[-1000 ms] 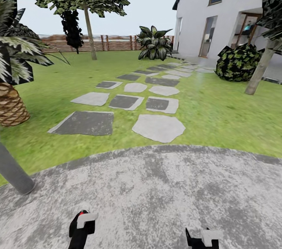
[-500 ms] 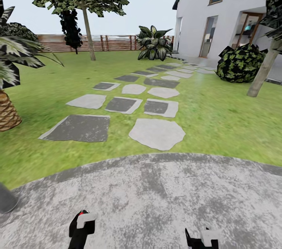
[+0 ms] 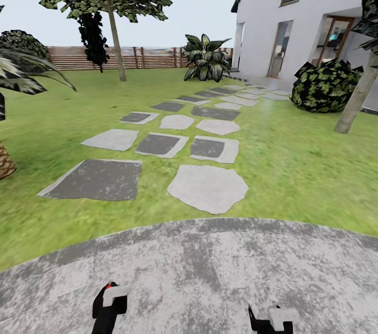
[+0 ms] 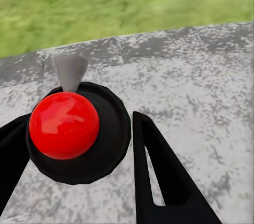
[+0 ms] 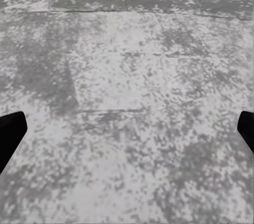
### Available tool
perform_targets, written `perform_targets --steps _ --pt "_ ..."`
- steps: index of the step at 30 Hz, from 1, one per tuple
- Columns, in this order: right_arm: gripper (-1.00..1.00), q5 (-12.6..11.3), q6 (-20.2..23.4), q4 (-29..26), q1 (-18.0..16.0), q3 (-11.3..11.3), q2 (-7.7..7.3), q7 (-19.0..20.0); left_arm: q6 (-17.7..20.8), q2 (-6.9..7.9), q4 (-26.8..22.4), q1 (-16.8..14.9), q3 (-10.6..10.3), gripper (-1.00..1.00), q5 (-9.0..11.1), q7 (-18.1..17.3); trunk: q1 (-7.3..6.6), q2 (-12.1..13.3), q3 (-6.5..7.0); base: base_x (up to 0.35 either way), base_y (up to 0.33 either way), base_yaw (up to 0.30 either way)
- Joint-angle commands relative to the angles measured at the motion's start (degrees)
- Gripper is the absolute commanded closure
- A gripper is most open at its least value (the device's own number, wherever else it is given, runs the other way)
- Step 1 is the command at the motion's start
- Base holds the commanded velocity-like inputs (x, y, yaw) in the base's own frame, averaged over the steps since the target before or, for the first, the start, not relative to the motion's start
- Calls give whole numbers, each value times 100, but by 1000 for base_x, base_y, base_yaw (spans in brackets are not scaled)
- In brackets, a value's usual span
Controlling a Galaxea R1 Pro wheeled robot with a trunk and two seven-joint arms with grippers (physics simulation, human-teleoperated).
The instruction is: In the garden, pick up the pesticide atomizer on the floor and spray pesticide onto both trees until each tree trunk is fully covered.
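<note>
Ahead of both grippers, the head view showed a speckled grey paved apron [image 3: 210, 271] giving way to the lawn [image 3: 294, 166], where grey stepping stones [image 3: 208, 188] led toward a white house [image 3: 294, 13]. A slatted brown fence [image 3: 142, 57] closed the far side, with one tree [image 3: 113, 34] before it and another trunk [image 3: 357, 100] far off to the right, beside a bush [image 3: 323, 86]. The left gripper [image 3: 109, 305] and right gripper [image 3: 270, 321] hung low over the paving.

From the left wrist, black fingers [image 4: 159, 176] pinched the pesticide atomizer [image 4: 79, 129], its red cap upward.

From the right wrist, the fingertips [image 5: 10, 134] stood spread wide over bare paving.
</note>
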Motion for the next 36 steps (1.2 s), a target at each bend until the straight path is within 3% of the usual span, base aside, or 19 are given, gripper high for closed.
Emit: perform_targets --steps 1,9,17,36 --pt "-100 3 -17 5 -3 1 -1 -1 -17 -6 3 -3 38 100 -52 11 2 -2 -5 330 -110 0" --pt "-100 3 -18 5 -3 1 -1 -1 -18 -6 3 -3 37 100 -52 11 2 -2 -5 330 -110 28" --pt "-100 1 -18 5 -3 1 -1 -1 -17 -6 3 -3 37 100 -53 11 2 -2 -5 330 -111 217" --pt "-100 3 -18 14 -3 1 -1 -1 -17 -6 3 -3 38 100 -54 11 2 -2 -5 330 -111 8"
